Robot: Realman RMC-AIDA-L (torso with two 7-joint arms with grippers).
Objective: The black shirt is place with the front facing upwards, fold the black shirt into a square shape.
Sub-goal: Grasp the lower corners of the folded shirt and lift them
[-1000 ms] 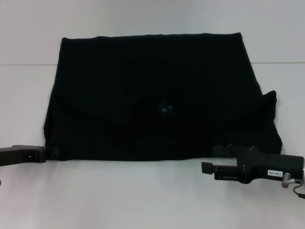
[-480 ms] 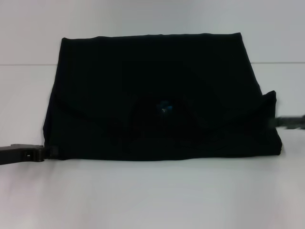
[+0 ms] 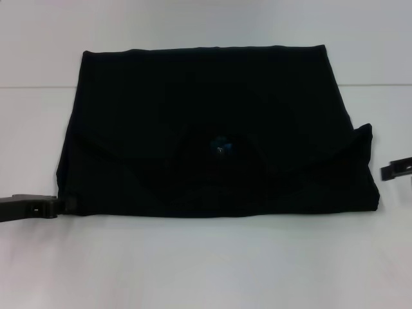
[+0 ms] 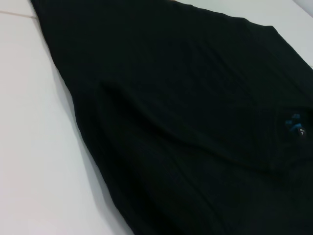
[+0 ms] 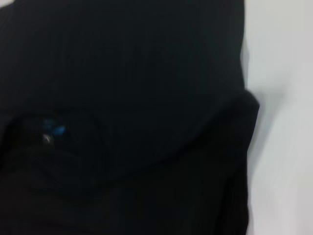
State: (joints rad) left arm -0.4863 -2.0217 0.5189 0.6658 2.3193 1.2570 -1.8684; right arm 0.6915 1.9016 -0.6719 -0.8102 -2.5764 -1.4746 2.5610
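The black shirt (image 3: pixel 206 96) lies folded into a wide rectangle on the white table (image 3: pixel 206 264). Its small blue neck label (image 3: pixel 222 147) shows near the middle, and a small white mark shows beside it. My left gripper (image 3: pixel 68 205) is low on the table at the shirt's near left corner, touching its edge. My right gripper (image 3: pixel 394 170) shows only as a tip at the view's right edge, a little apart from the shirt's right side. The left wrist view shows the shirt (image 4: pixel 195 98) and label (image 4: pixel 295 125). The right wrist view shows the shirt (image 5: pixel 122 58) and label (image 5: pixel 51 129).
A sleeve corner (image 3: pixel 365 132) sticks out at the shirt's right side. A faint seam line (image 3: pixel 38 87) crosses the table behind the shirt's middle. Bare white table lies in front of the shirt and to both sides.
My right arm has left the shirt's near right corner and drawn back to the view's right edge, farther from me. The left gripper and the shirt have stayed put.
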